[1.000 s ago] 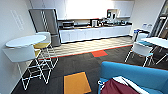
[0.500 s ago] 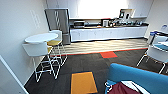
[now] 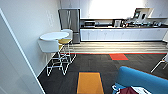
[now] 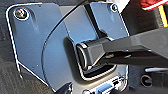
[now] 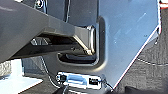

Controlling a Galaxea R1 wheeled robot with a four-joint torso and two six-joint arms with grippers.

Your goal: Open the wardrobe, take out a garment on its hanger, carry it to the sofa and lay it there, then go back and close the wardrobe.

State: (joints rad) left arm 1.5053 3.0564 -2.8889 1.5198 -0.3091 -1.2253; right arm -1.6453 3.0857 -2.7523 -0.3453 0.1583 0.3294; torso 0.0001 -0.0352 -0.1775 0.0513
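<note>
Compared with half a second earlier, the head view is panning: the round white table and stools are sitting further right, so the camera is turning. At lower right, the garment is lying on the blue sofa; its long axis is unclear. Jaw state cannot be determined for either gripper.

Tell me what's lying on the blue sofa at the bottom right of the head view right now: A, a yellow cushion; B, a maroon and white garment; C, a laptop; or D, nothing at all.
B: in the head view a maroon garment with white parts lies on the seat of the blue sofa at the picture's lower right edge.
</note>
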